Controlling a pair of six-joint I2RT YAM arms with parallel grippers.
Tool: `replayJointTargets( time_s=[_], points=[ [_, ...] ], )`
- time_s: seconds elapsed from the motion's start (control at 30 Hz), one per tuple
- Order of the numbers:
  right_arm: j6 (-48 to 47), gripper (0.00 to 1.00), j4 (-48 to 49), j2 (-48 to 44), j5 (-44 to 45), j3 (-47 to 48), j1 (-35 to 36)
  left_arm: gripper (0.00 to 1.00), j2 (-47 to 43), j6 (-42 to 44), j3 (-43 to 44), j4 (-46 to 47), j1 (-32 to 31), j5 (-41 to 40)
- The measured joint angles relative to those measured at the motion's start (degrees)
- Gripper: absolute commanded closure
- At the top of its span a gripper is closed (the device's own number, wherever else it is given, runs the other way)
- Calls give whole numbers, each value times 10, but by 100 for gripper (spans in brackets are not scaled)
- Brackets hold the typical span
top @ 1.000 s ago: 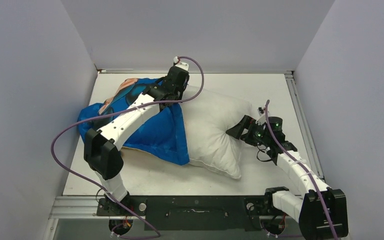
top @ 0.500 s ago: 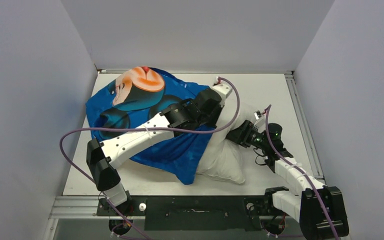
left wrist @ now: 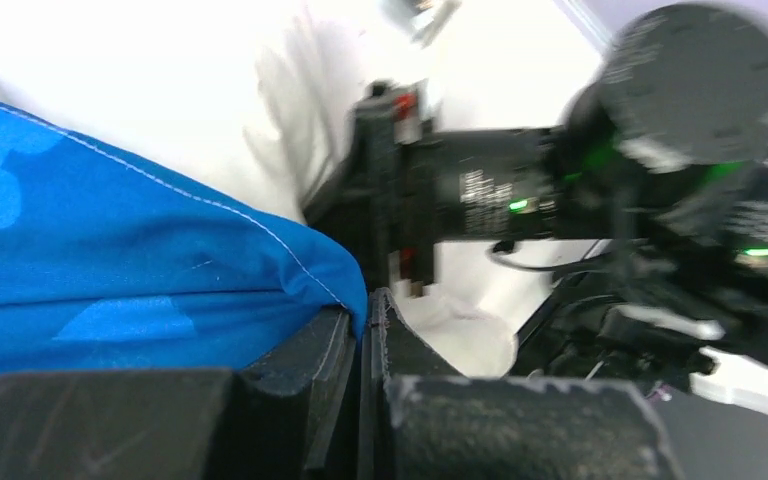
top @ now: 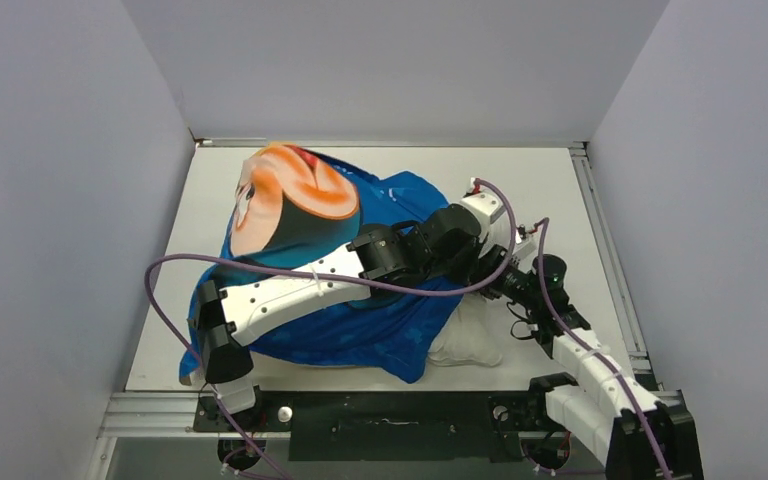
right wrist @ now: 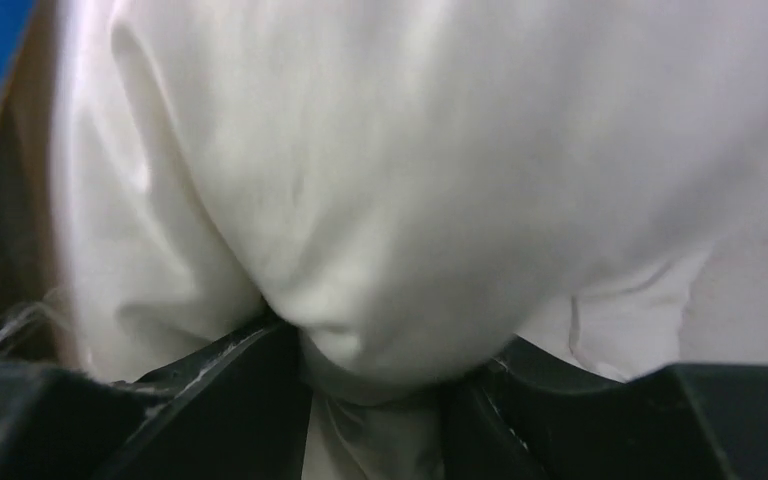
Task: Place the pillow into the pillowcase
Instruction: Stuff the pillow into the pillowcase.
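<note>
The blue pillowcase (top: 360,320), its Mickey face upward, is drawn over most of the off-white pillow (top: 470,345); only the pillow's right end and near corner show. My left arm reaches across the case, and my left gripper (top: 480,262) is shut on the case's stitched hem (left wrist: 290,245). In the left wrist view the jaws (left wrist: 368,305) pinch that blue edge, with the pillow (left wrist: 160,70) behind. My right gripper (top: 500,282) faces it, close by. In the right wrist view its fingers (right wrist: 380,370) squeeze a bulge of the pillow (right wrist: 410,170).
Bare white table (top: 560,180) lies at the back right. A metal rail (top: 600,240) runs along the right edge, and grey walls close in three sides. A purple cable (top: 160,290) loops off the left arm.
My left gripper has dragged the pillowcase's hem rightward over the pillow, which now shows far less. My right gripper has closed from wide open onto the pillow's right end.
</note>
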Motion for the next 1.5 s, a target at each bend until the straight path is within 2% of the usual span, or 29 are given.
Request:
replayJointTargets(
  time_s=[0.07, 0.2, 0.33, 0.5, 0.67, 0.77, 0.87, 0.93, 1.0, 1.03, 1.17, 1.2, 1.33, 1.5],
  points=[
    [-12, 85, -38, -43, 19, 0, 4, 85, -27, -6, -42, 2, 2, -18],
    [-28, 86, -97, -131, 47, 0, 14, 51, -92, -13, -129, -7, 13, -64],
    [-31, 86, -101, -168, 50, -8, 27, 27, -140, -23, -173, -26, 30, -109],
    [-31, 86, -112, -192, 49, -44, 35, 17, -173, -36, -180, -29, 54, -156],
    [-36, 86, -118, -193, 48, -51, 39, 14, -181, -32, -179, -23, 122, -173],
    [-42, 85, -119, -193, 48, -51, 39, 13, -163, -23, -156, -23, 164, -170],
    [-49, 85, -120, -193, 48, -51, 39, 10, -114, -7, -97, -25, 192, -169],
    [-52, 85, -121, -192, 48, -51, 39, 12, -72, 3, -58, -24, 204, -161],
    [-53, 85, -122, -191, 48, -51, 40, 22, -36, 10, -36, -27, 213, -149],
    [-53, 85, -122, -191, 48, -51, 41, 33, -17, 12, -25, -33, 218, -142],
    [-54, 85, -123, -190, 49, -50, 42, 88, 66, 15, 25, -66, 236, -121],
    [-55, 85, -125, -189, 49, -49, 42, 99, 76, 12, 28, -70, 238, -116],
    [-60, 85, -127, -170, 48, -37, 42, 100, 85, 20, 28, -80, 232, -108],
    [-62, 87, -118, -140, 40, -31, 42, 100, 44, 38, 21, -48, 177, -134]
  ],
)
